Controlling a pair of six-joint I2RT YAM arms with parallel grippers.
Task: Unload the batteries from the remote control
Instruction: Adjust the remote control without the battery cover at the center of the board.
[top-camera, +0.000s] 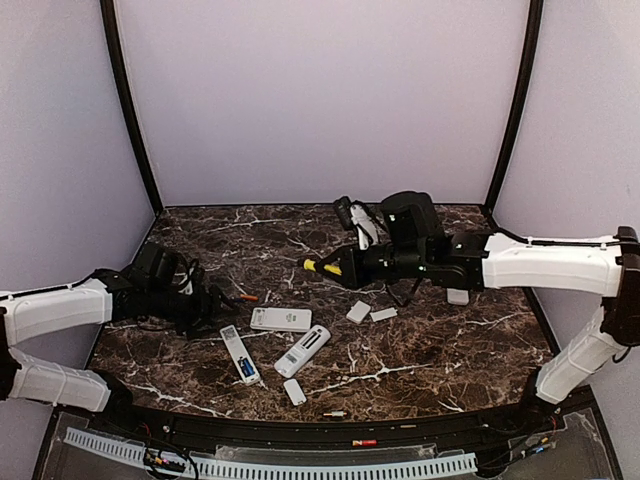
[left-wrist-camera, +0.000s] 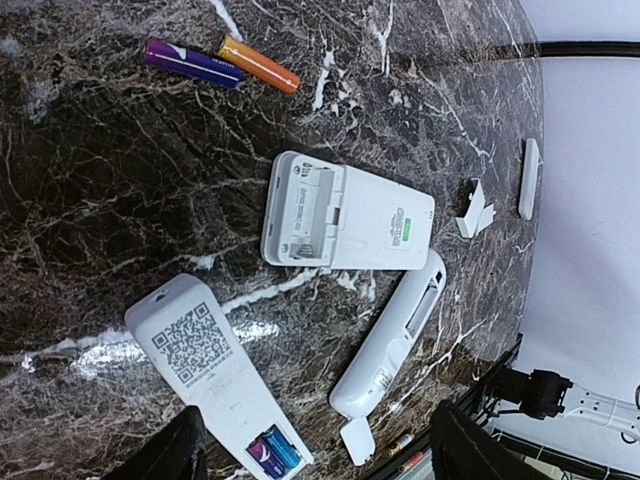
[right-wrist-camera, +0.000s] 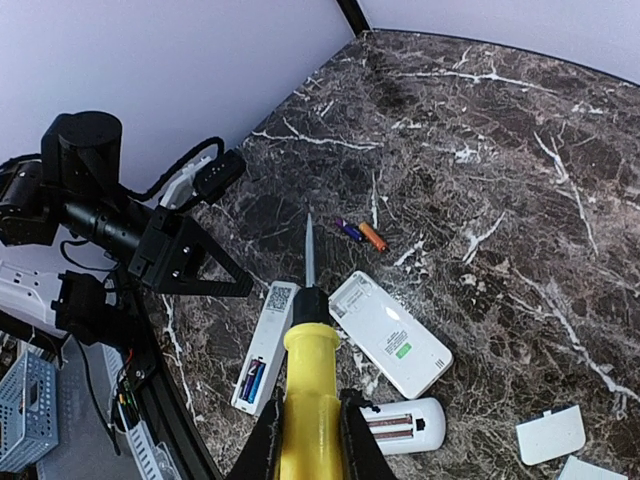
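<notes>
Batteries (left-wrist-camera: 272, 450) seated in remote (left-wrist-camera: 215, 370): likely light, rigid, slick, roll-prone; lever at end, pinch mid-barrel. Left gripper (left-wrist-camera: 318, 452) jaws apart, empty. Right gripper (right-wrist-camera: 310, 448) clamped on screwdriver (right-wrist-camera: 308, 365).

Only the dark tips of the left claw (left-wrist-camera: 318, 455) show in its wrist view, cut off by the bottom edge. That edge also clips the battery end of the QR-code remote (left-wrist-camera: 205, 370). The right wrist view's lower edge cuts off the right claw (right-wrist-camera: 310, 445), the screwdriver (right-wrist-camera: 308, 390) handle and a white cover (right-wrist-camera: 592, 470). From above, a small thing (top-camera: 335, 413) at the counter's (top-camera: 450, 340) near edge is too tiny to name.
</notes>
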